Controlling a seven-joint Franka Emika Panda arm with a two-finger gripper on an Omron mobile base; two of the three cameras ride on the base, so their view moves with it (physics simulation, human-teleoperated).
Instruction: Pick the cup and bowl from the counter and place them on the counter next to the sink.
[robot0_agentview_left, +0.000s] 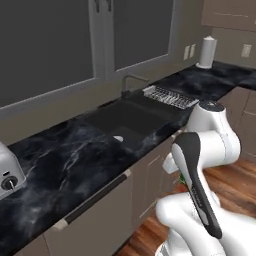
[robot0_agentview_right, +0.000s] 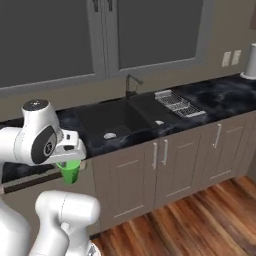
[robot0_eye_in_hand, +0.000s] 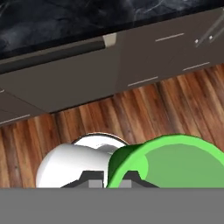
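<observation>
- Cup (robot0_eye_in_hand: 175, 162), bright green, sits closest to the hand camera, rim and inside facing the lens, right at the jaws.
- Jaws (robot0_eye_in_hand: 110, 180) clenched on the cup's rim; one dark fingertip (robot0_eye_in_hand: 92, 177) shows outside the wall, the other just inside it.
- Right base view: cup (robot0_agentview_right: 70, 171) hangs under the white hand in front of the cabinet faces, below the table edge, over the floor and off the table.
- Left base view: just a green sliver of the cup (robot0_agentview_left: 183, 178) behind the arm's forearm.
- Table (robot0_agentview_left: 75, 160): glossy black marble look, thin white veins, running along the wall under dark windows.
- Sink (robot0_agentview_right: 117, 120) sunk into the table, dark basin, curved faucet (robot0_agentview_right: 131, 85) behind it.
- Wire dish rack (robot0_agentview_right: 179, 104) just beside the sink on its right.
- Toaster (robot0_agentview_left: 9, 172) at the left edge of the left base view, on the table.
- Paper towel roll (robot0_agentview_left: 207, 51) upright far down the table near the corner.
- Grey-brown cabinets (robot0_agentview_right: 185, 160) below, wood plank floor (robot0_agentview_right: 200, 225).
</observation>
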